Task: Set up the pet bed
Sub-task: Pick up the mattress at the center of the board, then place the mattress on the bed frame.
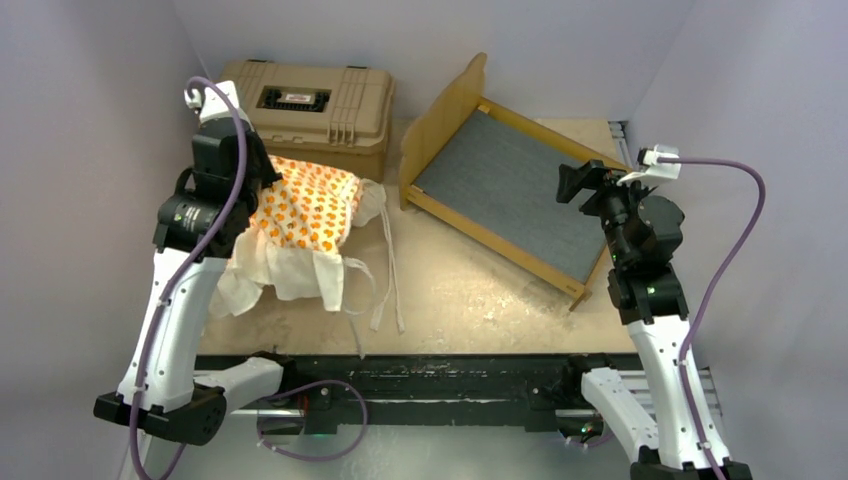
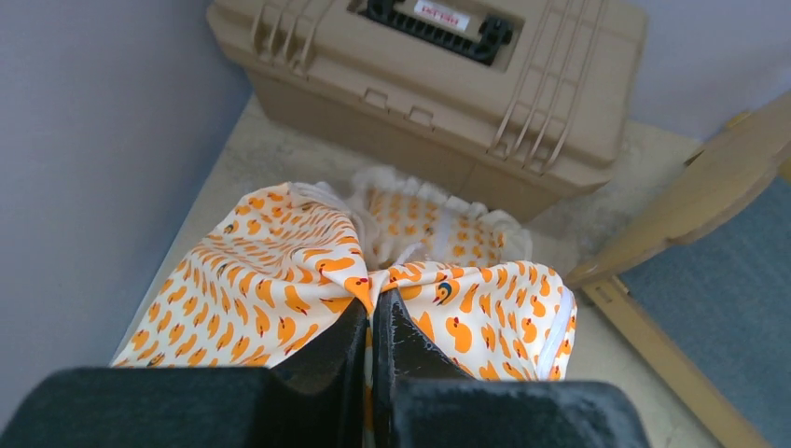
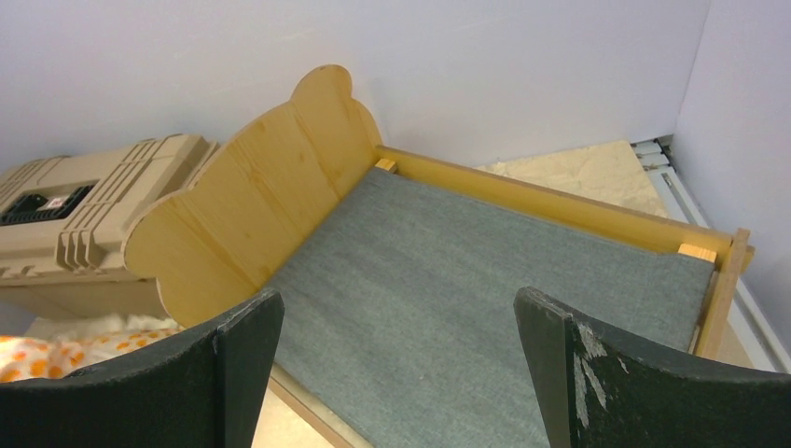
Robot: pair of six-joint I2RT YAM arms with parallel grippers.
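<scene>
Clamping the bunched cushion [image 2: 280,280] at nine o'clock is the left pincer [image 2: 373,322], the right pincer [image 3: 399,308] gaping over the bed frame [image 3: 270,205] at two o'clock.

Small label [image 2: 442,14] on tan case [image 2: 522,103], lettering illegible.

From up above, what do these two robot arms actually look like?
The left arm and right arm are white shells with black joints. A purple cable runs along each. The left pincer and right pincer have black fingers; the right's are scuffed white.
</scene>
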